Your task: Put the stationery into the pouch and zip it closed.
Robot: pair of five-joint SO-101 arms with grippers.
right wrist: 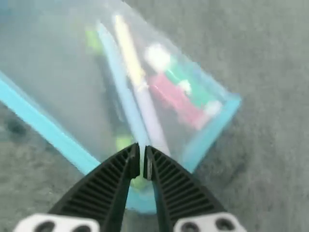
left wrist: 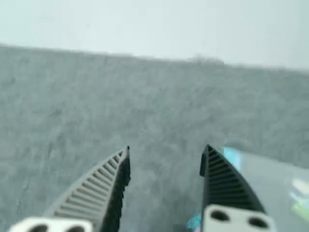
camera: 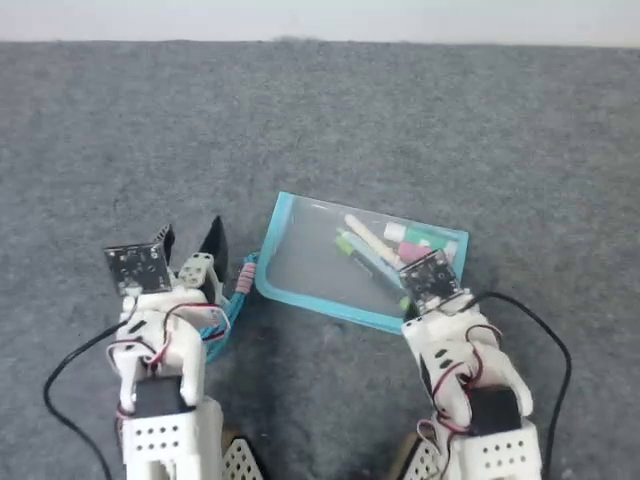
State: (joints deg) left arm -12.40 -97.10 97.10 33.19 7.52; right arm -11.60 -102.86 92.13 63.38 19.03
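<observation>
A clear pouch [camera: 310, 265] with a teal rim lies flat on the grey carpet, near the middle of the high view. Several pens and markers [camera: 375, 245] lie inside it toward its right end. My left gripper [camera: 190, 235] stands open just left of the pouch's left end, with nothing between its fingers [left wrist: 167, 150]; the pouch's corner [left wrist: 275, 179] shows beside one finger. My right gripper [right wrist: 141, 147] is shut, its tips over the pouch's near right edge [right wrist: 48, 72] above the pens [right wrist: 140, 92]. From above, the right arm's wrist board [camera: 432, 280] hides those tips.
A pink and blue cord [camera: 238, 290] hangs from the pouch's left end beside the left arm. Grey carpet [camera: 420, 130] stretches open behind the pouch to a pale wall at the back.
</observation>
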